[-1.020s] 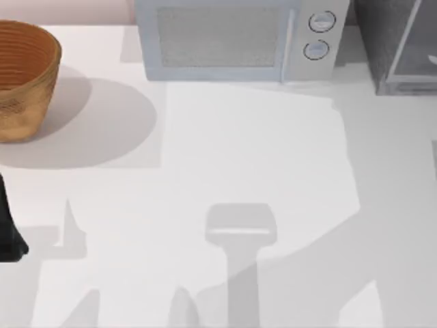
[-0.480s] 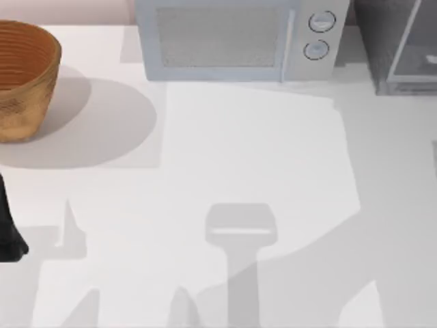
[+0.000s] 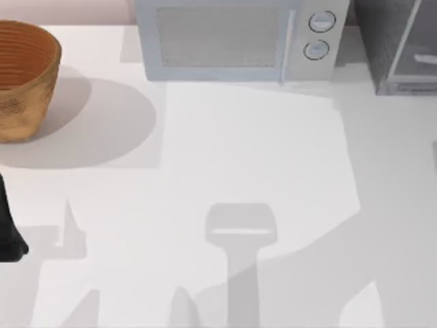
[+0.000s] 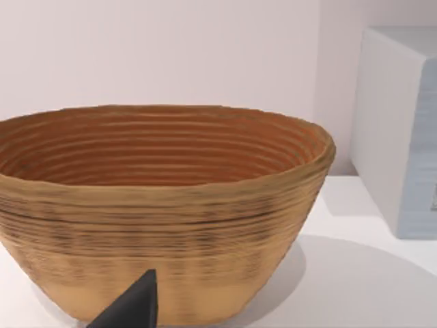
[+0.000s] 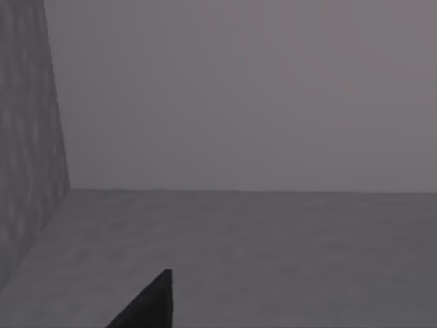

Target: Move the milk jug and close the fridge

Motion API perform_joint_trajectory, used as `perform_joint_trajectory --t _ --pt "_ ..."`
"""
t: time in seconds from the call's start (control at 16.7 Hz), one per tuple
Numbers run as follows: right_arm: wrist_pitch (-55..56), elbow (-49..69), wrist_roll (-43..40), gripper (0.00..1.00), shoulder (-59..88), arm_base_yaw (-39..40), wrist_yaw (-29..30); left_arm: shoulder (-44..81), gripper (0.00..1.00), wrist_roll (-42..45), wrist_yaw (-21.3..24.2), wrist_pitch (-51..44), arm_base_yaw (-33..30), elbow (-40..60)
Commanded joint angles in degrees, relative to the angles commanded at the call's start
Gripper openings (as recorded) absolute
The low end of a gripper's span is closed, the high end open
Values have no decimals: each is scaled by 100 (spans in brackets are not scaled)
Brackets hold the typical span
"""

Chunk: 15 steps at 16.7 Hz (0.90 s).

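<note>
The fridge (image 3: 384, 41) stood at the 1 o'clock corner of the surface (image 3: 246, 150). Its speckled dark wall faced the middle and its pale framed door panel (image 3: 418, 51) lay on the side toward 3 o'clock. Where the milk jug stood could not be told from these views. The right wrist view looked along a dim grey floor with a speckled wall at one side, probably the fridge's own, so the right hand (image 5: 147, 304) seemed to be low and close to that cabinet. Whether it was released or clenched could not be told.

Just beside the fridge, at 12 o'clock, sat the light-grey microwave (image 3: 232, 37) with its two round knobs (image 3: 319, 34). Well apart, at 10 o'clock, stood the woven basket (image 3: 24, 82). The left arm (image 3: 8, 232) waited at 9 o'clock, at the surface's edge, and the left hand (image 4: 133, 311) pointed at the basket's wall from near by; its state could not be told either.

The step in hand was judged to be the right arm's work at the fridge. To do it well, the jug should be found first and gripped squarely across its narrow sides. It should be kept upright and carried clear of the door frame before any push. The door should then be pressed flat near its free edge, without nudging the microwave.
</note>
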Motion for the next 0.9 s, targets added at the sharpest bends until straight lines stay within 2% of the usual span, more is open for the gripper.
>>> perform_joint_trajectory --t 0.48,0.9 --pt "-250 -304 62 100 -336 32 48 0 100 0 0 0 0 0" --pt "-1757 -2102 120 100 -2571 438 161 0 100 0 0 0 0 0"
